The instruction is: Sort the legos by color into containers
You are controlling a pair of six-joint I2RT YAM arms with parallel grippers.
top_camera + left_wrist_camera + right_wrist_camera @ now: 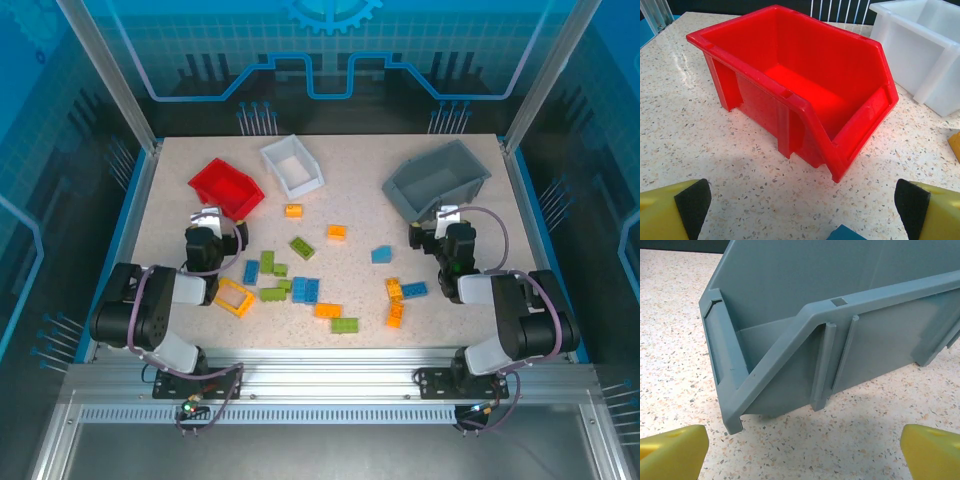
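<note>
Orange, green and blue legos lie scattered mid-table, among them an orange brick (293,211), a green one (302,248) and a blue one (381,254). The red bin (226,187) and white bin (291,166) stand at the back left, the grey bin (437,179) at the back right. My left gripper (212,217) sits just in front of the red bin (805,85), open, with bare table between its fingers (690,205). My right gripper (446,216) faces the grey bin (840,315) from close by, open and empty (802,452).
The white bin (925,45) stands right of the red one. An orange brick's edge (956,145) shows at the right border of the left wrist view. A hollow orange frame piece (233,297) lies by the left arm. Blue rails edge the table.
</note>
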